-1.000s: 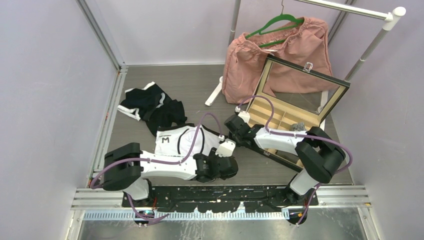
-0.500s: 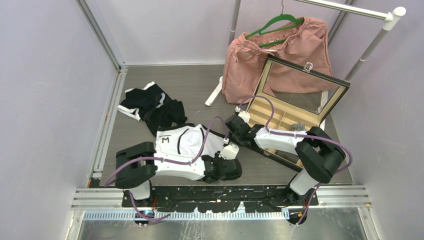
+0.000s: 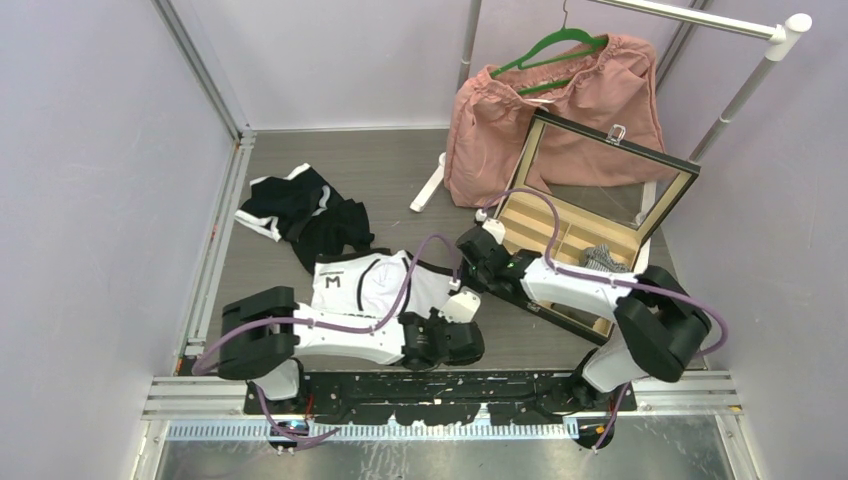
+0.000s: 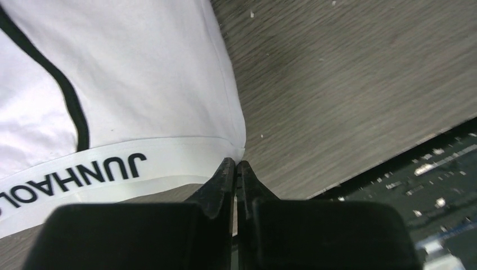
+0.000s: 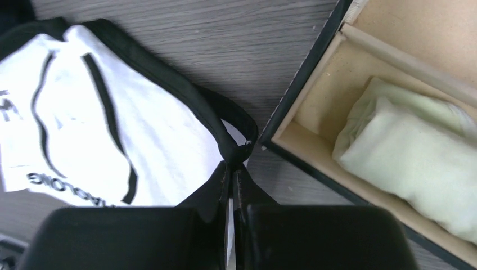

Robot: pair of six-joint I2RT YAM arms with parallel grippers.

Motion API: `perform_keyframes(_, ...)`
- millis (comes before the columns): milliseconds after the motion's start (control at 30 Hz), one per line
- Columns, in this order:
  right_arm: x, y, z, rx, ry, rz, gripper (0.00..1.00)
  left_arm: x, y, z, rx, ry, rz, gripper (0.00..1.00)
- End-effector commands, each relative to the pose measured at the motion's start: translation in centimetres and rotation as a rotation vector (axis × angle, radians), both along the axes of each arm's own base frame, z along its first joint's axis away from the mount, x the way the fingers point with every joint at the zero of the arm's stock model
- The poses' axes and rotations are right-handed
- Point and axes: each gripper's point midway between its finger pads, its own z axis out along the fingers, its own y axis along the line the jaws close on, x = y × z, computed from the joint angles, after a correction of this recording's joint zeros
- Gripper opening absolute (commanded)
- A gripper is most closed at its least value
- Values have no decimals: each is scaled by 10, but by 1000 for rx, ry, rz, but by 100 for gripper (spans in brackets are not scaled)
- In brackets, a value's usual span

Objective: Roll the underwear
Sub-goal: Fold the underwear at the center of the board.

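The white underwear (image 3: 372,284) with black trim and a black mark lies flat on the grey table, between the two arms. In the left wrist view its white lettered waistband (image 4: 112,169) ends in a corner, and my left gripper (image 4: 235,163) is shut on that corner. From above, that gripper (image 3: 453,300) sits at the garment's near right corner. My right gripper (image 5: 232,166) is shut on the black edge of the underwear (image 5: 157,135), close to the box. In the top view it (image 3: 466,262) is at the garment's far right corner.
More black underwear (image 3: 300,212) lies heaped at the back left. An open wooden box (image 3: 566,234) with a glass lid stands behind and partly under the right arm; it holds a pale rolled cloth (image 5: 416,174). A pink garment (image 3: 560,110) hangs on a green hanger behind it.
My left gripper has closed onto the waistband corner, and it has barely shifted. The right arm has risen a little while keeping its grip.
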Motion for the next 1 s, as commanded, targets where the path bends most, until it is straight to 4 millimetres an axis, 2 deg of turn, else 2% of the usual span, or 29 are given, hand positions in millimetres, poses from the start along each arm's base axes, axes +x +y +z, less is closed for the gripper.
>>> perform_keyframes(0, -5, 5, 37, 93, -57, 45, 1, -5, -10, 47, -94, -42, -18, 1)
perform_keyframes(100, -11, 7, 53, 126, -66, 75, 1, -11, -5, 58, -123, -37, -21, 1)
perform_keyframes(200, -14, -1, 67, 126, -86, 69, 1, -14, -6, 72, -176, -27, -29, 1)
perform_keyframes(433, -25, -27, 91, 71, -118, 56, 1, -16, -31, 92, -231, -21, -78, 1)
perform_keyframes(633, -36, -37, 112, 83, -146, 76, 1, -20, -47, 108, -321, -8, -99, 1)
perform_keyframes(800, -42, -32, 124, 128, -147, 110, 1, -18, -41, 118, -378, -23, -78, 1)
perform_keyframes(967, -39, -16, 135, 175, -142, 140, 1, -16, -22, 124, -423, -30, -32, 1)
